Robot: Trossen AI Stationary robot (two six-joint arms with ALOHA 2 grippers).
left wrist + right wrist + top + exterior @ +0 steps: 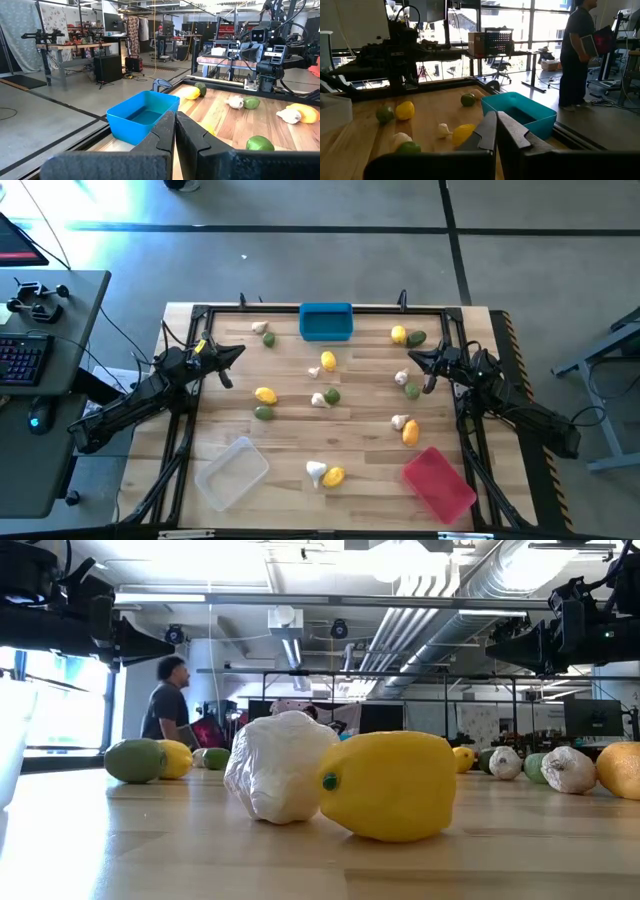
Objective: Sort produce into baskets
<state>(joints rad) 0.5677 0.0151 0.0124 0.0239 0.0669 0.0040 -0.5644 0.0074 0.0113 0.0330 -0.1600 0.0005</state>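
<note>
Wooden table (300, 430) held three baskets and scattered produce, both arms idle at the sides. Blue basket (326, 321) sat at the far edge centre, clear basket (231, 471) at the near left, red basket (438, 482) at the near right, tilted. All three looked empty from the high view.

Left gripper (236, 352) hovered over the table's left side, fingers together, holding nothing; the left wrist view showed its two dark fingers (162, 135) pressed shut with the blue basket just ahead. Right gripper (412, 358) hovered over the right side, also closed and empty, fingers (512, 132) meeting in the right wrist view.

Produce all lay on the wood, none in a basket: garlic bulb (260, 328) and green piece (269, 339) near the far left; lemon (328, 360) at centre; lemon (265, 395) with a green piece (263, 412) just beside it; garlic bulb (319, 400) touching a green piece (332, 395); lemon (399, 334) and green piece (416, 338) at far right; garlic (402, 377) and green (411, 390) by the right gripper; garlic (399, 421) beside a lemon (410, 433); near-edge garlic (316, 471) touching a lemon (334, 476), the pair filling the low view up close

Person (166, 700) stood in the room behind
</note>
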